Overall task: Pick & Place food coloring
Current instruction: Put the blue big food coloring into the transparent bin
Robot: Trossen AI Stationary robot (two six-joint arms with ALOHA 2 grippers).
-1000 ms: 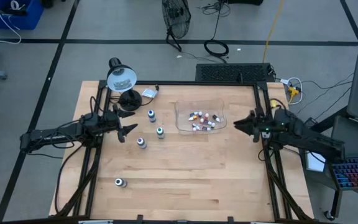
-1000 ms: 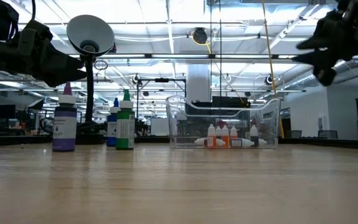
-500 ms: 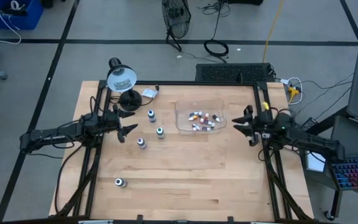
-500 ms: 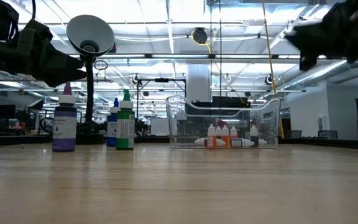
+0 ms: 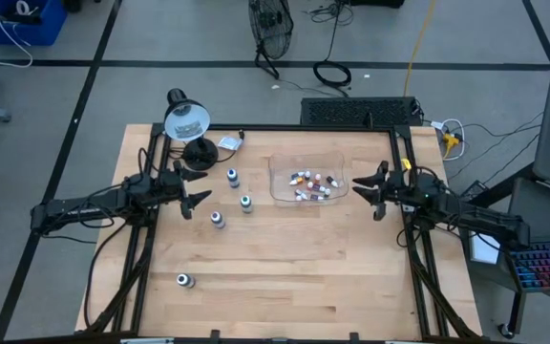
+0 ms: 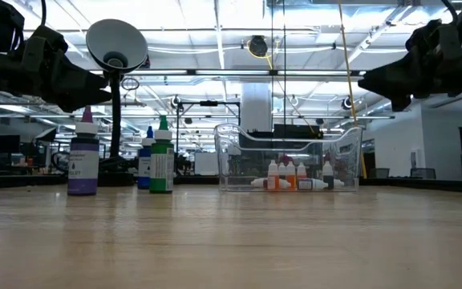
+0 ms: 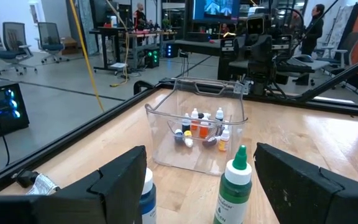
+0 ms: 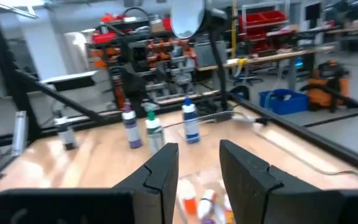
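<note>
The food coloring is in two groups. Several tiny bottles [image 5: 311,183] lie and stand inside a clear plastic tray [image 5: 280,182], also seen in the low view as tiny bottles [image 6: 295,175]. Larger bottles stand on their bases left of the tray: blue-topped [image 5: 232,177], green-topped [image 5: 246,203] and purple [image 5: 218,220]. Another [image 5: 184,280] sits near the table's near-left part. My left gripper [image 5: 191,191] hangs open left of these bottles; the green bottle [image 7: 232,186] and blue bottle [image 7: 146,193] stand ahead of it. My right gripper [image 5: 370,191] is open, above the table just right of the tray, pointing at it.
A black desk lamp [image 5: 187,122] stands at the table's far-left corner, behind the larger bottles. Black frame rails [image 5: 404,162] run along the table's left, right and far sides. Bare wood [image 5: 294,277] stretches across the near half of the table.
My right gripper has moved toward the table's left, closer to the tray's right wall, and has turned so that it points level at the tray. My left arm and all the bottles have kept still.
</note>
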